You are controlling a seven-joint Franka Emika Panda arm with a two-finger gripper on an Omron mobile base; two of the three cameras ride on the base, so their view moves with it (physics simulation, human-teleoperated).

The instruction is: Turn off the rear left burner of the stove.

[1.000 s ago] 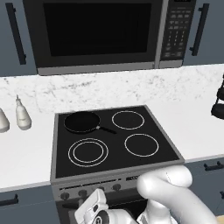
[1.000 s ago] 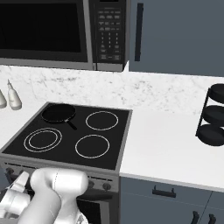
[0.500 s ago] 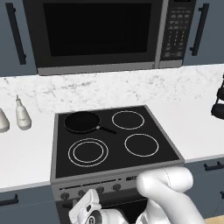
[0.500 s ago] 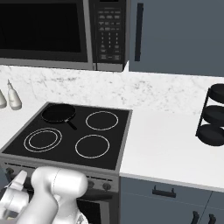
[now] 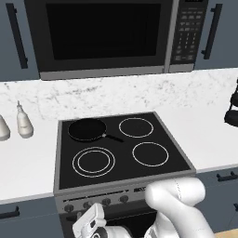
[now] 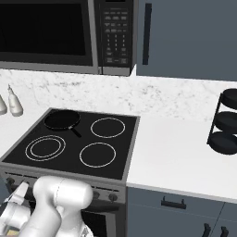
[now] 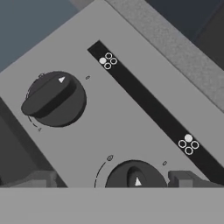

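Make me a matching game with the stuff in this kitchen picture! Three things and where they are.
Things:
1. frying pan
2. microwave
3. tiered rack

Places:
A. above the stove
B. on the counter, right of the stove
C. on the rear left burner

Pairs: 1-C, 2-A, 3-B

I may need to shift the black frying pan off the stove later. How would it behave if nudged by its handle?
The black frying pan sits flat on the rear left burner, so it would probably slide on the stove's smooth glass rather than tip. Pushed at its short handle, it would likely pivot. It looks rigid, probably moderately heavy.
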